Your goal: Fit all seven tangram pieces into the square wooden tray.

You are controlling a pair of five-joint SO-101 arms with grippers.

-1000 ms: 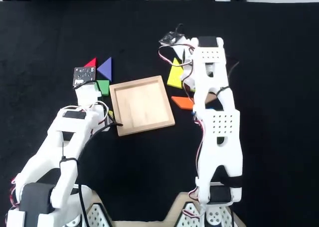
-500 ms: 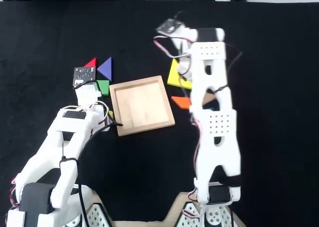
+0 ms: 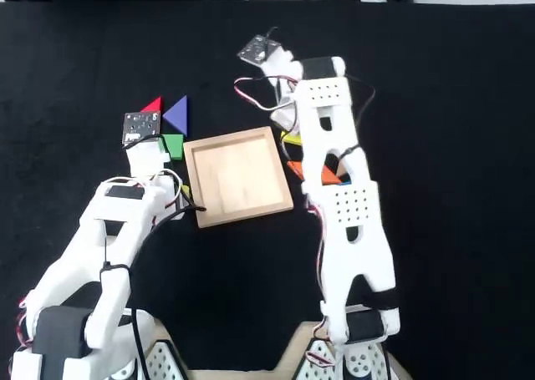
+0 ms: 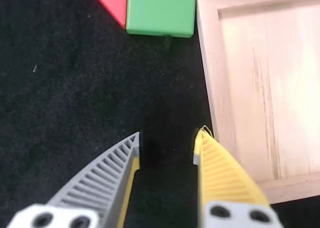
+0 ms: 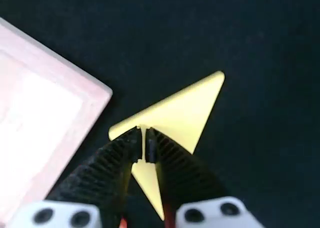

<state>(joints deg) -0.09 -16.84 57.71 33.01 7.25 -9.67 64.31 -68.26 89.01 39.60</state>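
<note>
- right gripper: jaws nearly pressed together, resting on the yellow triangle just beside the tray corner.
- left gripper: jaws spread.
- the triangle likely needs to clear the rim, then square an edge to the wall.

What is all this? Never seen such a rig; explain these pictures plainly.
Two white robot arms sit at a black table. One picture looks down from above; the other two come from a camera on each arm's wrist. On the table: a square wooden tray and coloured puzzle pieces, a red triangle, blue triangle, green square and orange piece. The left gripper is open beside the tray, holding nothing. The right gripper is shut, tips on a yellow triangle; whether it grips it is unclear.
</note>
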